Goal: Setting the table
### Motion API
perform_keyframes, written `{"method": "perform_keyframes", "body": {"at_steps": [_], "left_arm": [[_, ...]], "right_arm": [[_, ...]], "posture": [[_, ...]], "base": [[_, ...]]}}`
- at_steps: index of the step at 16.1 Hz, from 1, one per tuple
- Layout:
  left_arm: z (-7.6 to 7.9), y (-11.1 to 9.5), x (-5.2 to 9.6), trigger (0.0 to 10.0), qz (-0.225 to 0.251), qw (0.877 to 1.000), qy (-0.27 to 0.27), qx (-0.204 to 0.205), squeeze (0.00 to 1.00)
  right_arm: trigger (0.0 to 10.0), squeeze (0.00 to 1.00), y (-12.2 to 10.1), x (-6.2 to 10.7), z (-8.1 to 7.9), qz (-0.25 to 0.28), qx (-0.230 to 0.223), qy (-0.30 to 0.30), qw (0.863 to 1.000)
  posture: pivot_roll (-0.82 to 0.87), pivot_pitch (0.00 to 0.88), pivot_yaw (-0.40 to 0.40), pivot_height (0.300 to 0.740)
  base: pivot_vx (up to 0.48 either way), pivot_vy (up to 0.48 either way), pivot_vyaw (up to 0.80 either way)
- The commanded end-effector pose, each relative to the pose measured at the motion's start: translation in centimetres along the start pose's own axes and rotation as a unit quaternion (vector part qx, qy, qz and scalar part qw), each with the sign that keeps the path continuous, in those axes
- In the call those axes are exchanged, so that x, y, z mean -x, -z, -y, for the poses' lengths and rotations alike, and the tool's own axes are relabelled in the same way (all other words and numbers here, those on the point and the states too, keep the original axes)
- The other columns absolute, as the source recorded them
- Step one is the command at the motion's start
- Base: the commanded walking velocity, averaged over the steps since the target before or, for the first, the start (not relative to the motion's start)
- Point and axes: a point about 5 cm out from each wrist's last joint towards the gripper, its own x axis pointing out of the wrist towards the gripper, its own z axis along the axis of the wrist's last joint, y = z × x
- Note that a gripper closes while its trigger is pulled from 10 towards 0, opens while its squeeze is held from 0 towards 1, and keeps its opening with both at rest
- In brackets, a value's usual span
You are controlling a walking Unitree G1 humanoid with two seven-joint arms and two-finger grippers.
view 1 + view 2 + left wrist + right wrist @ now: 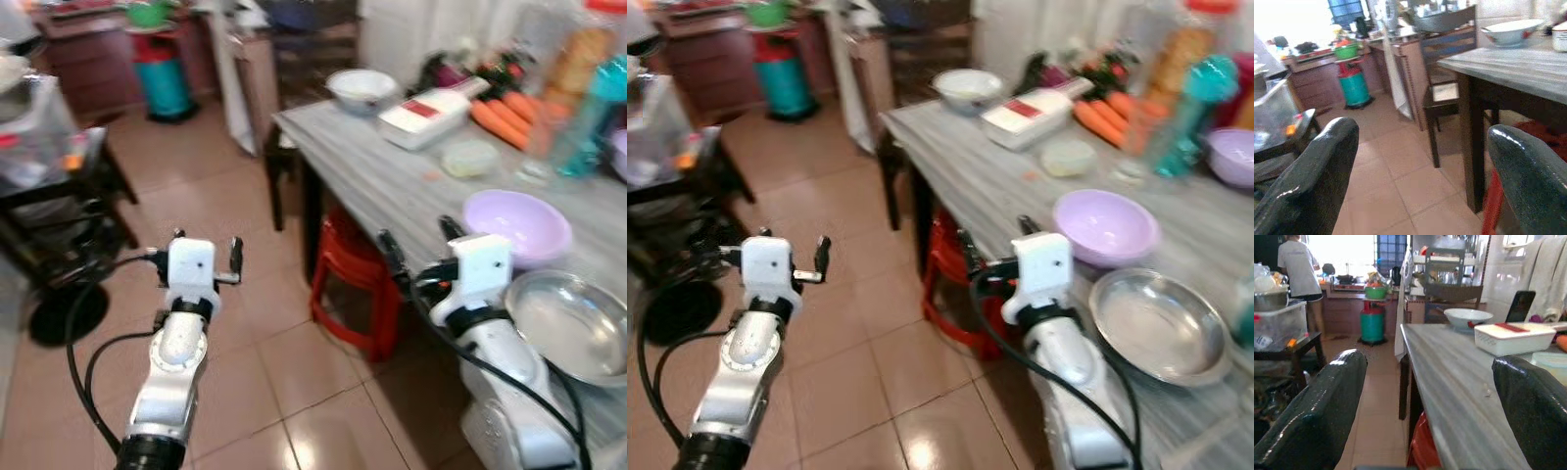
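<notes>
Both grippers are held forward with fingers spread and empty. The left gripper [206,257] hovers over tiled floor [225,323]. The right gripper [421,243] sits at the edge of a grey wooden table [392,181], with a steel plate [568,328] just beside its wrist and a lilac bowl [517,225] just beyond. Farther along stand a white box [426,116] and a white bowl [362,88]

Red stool [355,279], teal gas cylinder [165,80], carrots [509,116].
</notes>
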Motion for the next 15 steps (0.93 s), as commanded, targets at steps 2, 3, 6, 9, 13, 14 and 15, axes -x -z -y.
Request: {"method": "perform_keyframes", "body": {"at_steps": [2, 3, 6, 9, 13, 14, 15], "left_arm": [[-1.2, 0.5, -0.1, 10.0, -0.012, 1.0, -0.024, -0.013, 0.0], [-1.1, 0.5, -0.1, 10.0, -0.01, 1.0, -0.014, -0.024, 0.0], [-0.9, 0.6, -0.2, 10.0, -0.013, 1.0, -0.015, -0.022, 0.0], [-0.9, 0.8, -0.2, 10.0, -0.018, 0.999, -0.017, -0.025, 0.0], [-1.0, 1.4, -0.1, 10.0, -0.033, 0.999, -0.025, -0.023, 0.0], [-1.1, 1.7, -0.1, 10.0, -0.041, 0.999, -0.028, -0.022, 0.0], [-1.2, 1.9, 0.0, 10.0, -0.046, 0.998, -0.03, -0.019, 0.0]], "right_arm": [[10.0, 0.0, -0.3, -0.2, -0.8, 0.006, -0.011, -0.014, 1.0], [10.0, 0.0, -0.3, -0.2, -0.8, 0.005, -0.012, -0.015, 1.0], [10.0, 0.0, -0.3, -0.2, -0.7, 0.004, -0.012, -0.014, 1.0], [10.0, 0.0, -0.2, -0.2, -0.6, 0.001, -0.014, -0.013, 1.0], [10.0, 0.0, 0.2, -0.3, -0.2, -0.004, -0.027, 0.008, 1.0], [10.0, 0.0, 0.4, -0.3, -0.1, -0.006, -0.032, 0.013, 0.999], [10.0, 0.0, 0.5, -0.2, 0.0, -0.008, -0.035, 0.019, 0.999]], "posture": [[-0.05, 0.041, 0.018, 0.74], [-0.05, 0.041, 0.018, 0.74], [-0.06, 0.039, 0.017, 0.74], [-0.06, 0.039, 0.014, 0.74], [-0.06, 0.038, 0.013, 0.74], [-0.06, 0.038, 0.013, 0.74], [-0.06, 0.038, 0.013, 0.74]], "base": [[0.0, 0.0, 0.8], [0.0, 0.0, 0.8], [0.0, 0.0, 0.8], [0.0, 0.0, 0.8], [0.0, 0.0, 0.32], [0.0, 0.0, 0.0], [0.0, 0.0, 0.0]]}}
